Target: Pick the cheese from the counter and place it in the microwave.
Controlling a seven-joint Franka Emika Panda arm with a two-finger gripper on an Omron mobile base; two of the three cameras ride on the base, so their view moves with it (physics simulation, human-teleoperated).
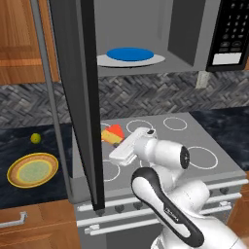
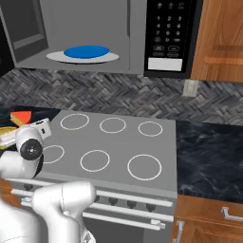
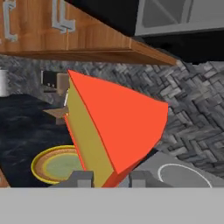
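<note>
Leftward, the left base view shows the white arm's claw (image 1: pixel 118 146) gripping the small red-orange, tan-sided cheese wedge (image 1: pixel 113 134) above the grey stovetop with white rings (image 1: pixel 194 141), beside the open dark door of the large grey microwave (image 1: pixel 80 97). A yellow-rimmed plate (image 1: pixel 32 170) and a tiny yellow-green ball (image 1: pixel 35 138) lie on the dark marbled worktop (image 1: pixel 29 146).

Right base view: the cheese wedge (image 2: pixel 21 116) is held above the stovetop's (image 2: pixel 114 147) left edge, below the microwave's (image 2: pixel 71 33) white turntable with blue disc (image 2: pixel 85 53).

Hand view: the cheese wedge (image 3: pixel 113 131) stands between the fingertips (image 3: pixel 81 178), to the right of the plate (image 3: pixel 54 165).
</note>
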